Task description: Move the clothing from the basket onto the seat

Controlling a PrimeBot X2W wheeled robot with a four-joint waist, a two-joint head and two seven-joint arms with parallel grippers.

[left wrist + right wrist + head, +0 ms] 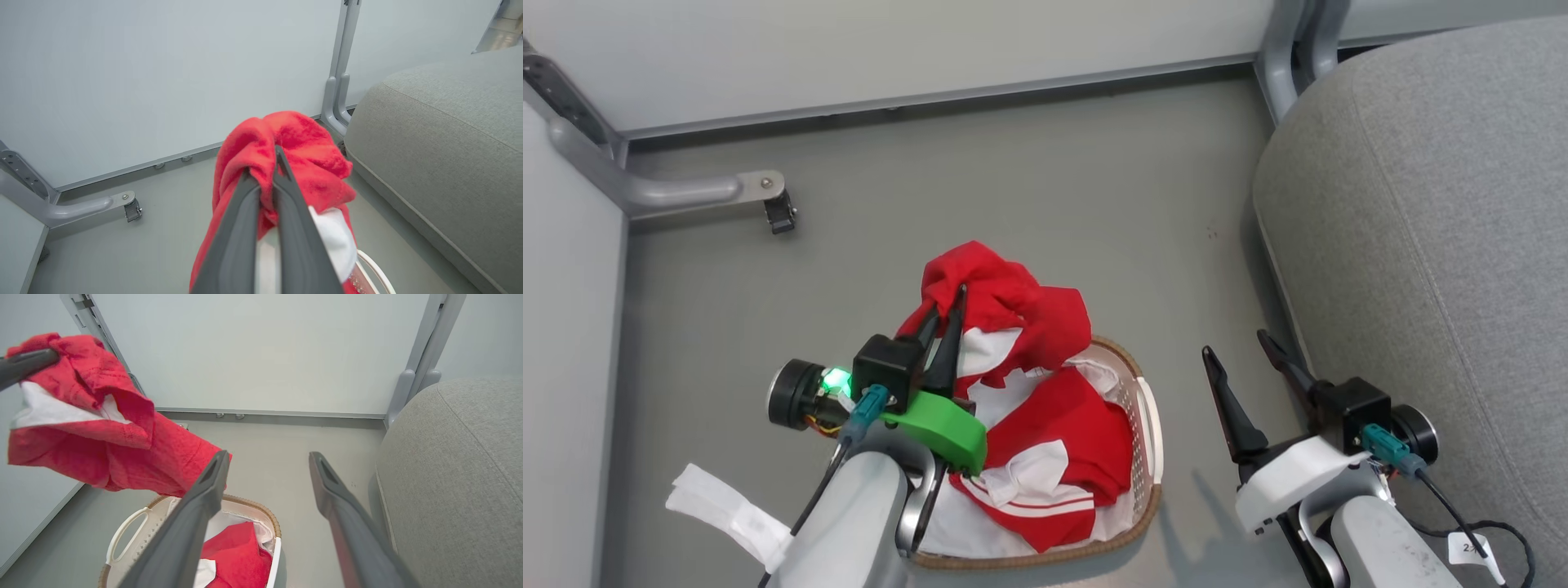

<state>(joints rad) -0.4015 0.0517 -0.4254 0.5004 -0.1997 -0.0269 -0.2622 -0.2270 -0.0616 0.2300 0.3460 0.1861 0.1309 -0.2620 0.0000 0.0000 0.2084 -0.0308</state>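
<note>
My left gripper (946,306) is shut on a red garment (1005,302), which hangs lifted above the white basket (1147,416) with the brown woven rim. The left wrist view shows the fingers pinching a bunch of that red fabric (294,147), a white band below it. More red and white clothing (1062,441) lies in the basket. My right gripper (1233,343) stands open with nothing between its fingers, between the basket and the grey seat (1437,229). In the right wrist view the lifted garment (114,428) hangs at the upper left, over the basket (130,531).
Grey floor (1013,163) stretches around the basket. A grey metal frame leg with a caster (780,214) stands at the far left, and an upright post (1282,57) by the seat's far corner. Pale wall panels close the back and left.
</note>
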